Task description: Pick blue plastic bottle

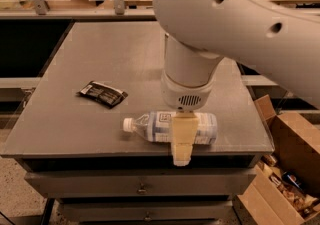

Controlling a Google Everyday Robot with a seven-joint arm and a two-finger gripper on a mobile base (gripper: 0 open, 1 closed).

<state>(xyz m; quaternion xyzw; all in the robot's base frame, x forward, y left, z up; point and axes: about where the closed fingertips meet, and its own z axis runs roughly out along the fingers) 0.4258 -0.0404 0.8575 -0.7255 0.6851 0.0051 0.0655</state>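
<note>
Because the blue plastic bottle (152,127) lies on its side close to the front edge of the table (100,49), its round body could roll under any sideways nudge, and a roll forward would take it off the edge. The gripper (182,141) hangs over the bottle's middle, its cream part crossing the near side of the label. Whether it is open or closed I cannot tell, so an off-centre or shallow grip may squeeze the thin plastic and let it slip. The bottle is clear, with a white cap pointing left and a wide pale blue-and-white label — light and easily dented, I would judge.
</note>
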